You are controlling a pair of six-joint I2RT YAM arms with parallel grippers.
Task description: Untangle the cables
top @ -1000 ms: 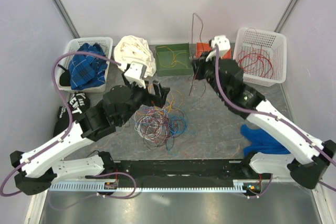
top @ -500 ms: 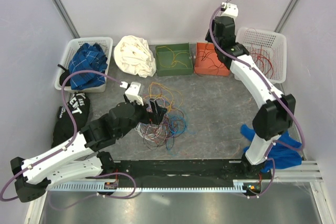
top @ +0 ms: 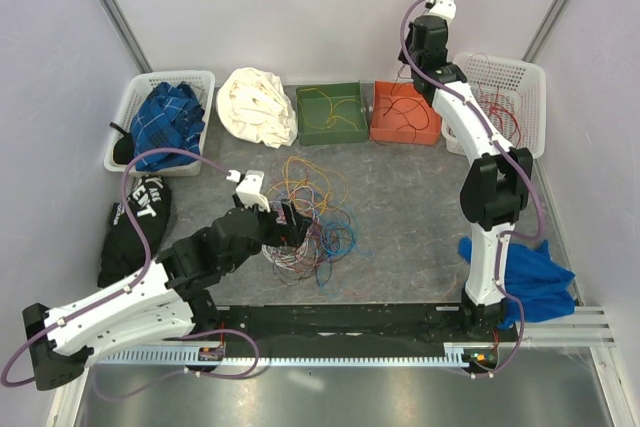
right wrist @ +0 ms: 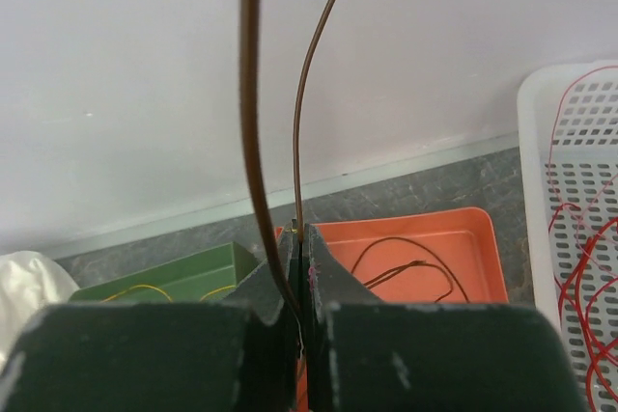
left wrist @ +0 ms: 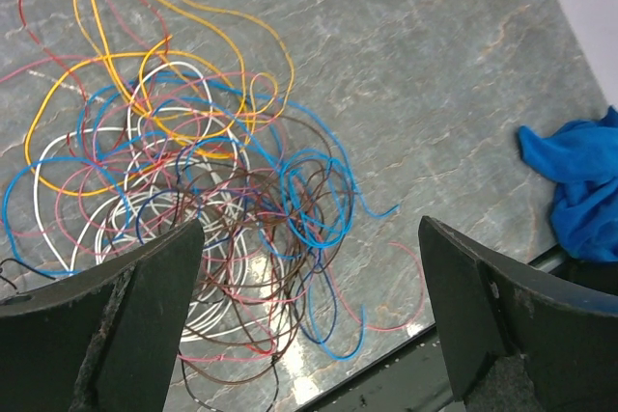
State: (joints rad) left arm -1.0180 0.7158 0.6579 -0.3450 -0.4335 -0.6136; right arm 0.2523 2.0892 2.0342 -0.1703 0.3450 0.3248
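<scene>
The right gripper (right wrist: 301, 238) was clenched on a brown cable (right wrist: 253, 94), which was held high above the orange tray (right wrist: 463, 258), where a dark cable (right wrist: 417, 263) was already laid. The left gripper (left wrist: 309, 282) was spread wide over the tangle of cables (left wrist: 193, 190) on the table (top: 420, 207). Yellow wire (top: 322, 99) was seen in the green tray (top: 330, 135), and red wires (top: 492, 107) in the white basket (top: 505, 60). Most of the sorting was judged undone.

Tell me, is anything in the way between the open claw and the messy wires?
No, nothing visible is. The left gripper hangs open right above the cables, with a clear gap down to the tangle.
</scene>
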